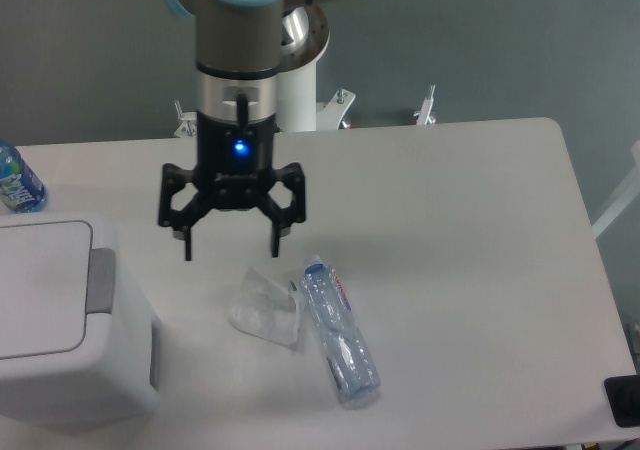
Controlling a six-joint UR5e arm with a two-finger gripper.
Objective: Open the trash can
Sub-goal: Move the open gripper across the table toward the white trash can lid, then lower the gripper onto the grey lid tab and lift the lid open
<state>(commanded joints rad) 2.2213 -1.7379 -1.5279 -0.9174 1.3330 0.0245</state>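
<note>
Gripper (230,252) released, empty, above desk (470,230), right of the lid-down bin (60,320), near bottle (340,335).
</note>
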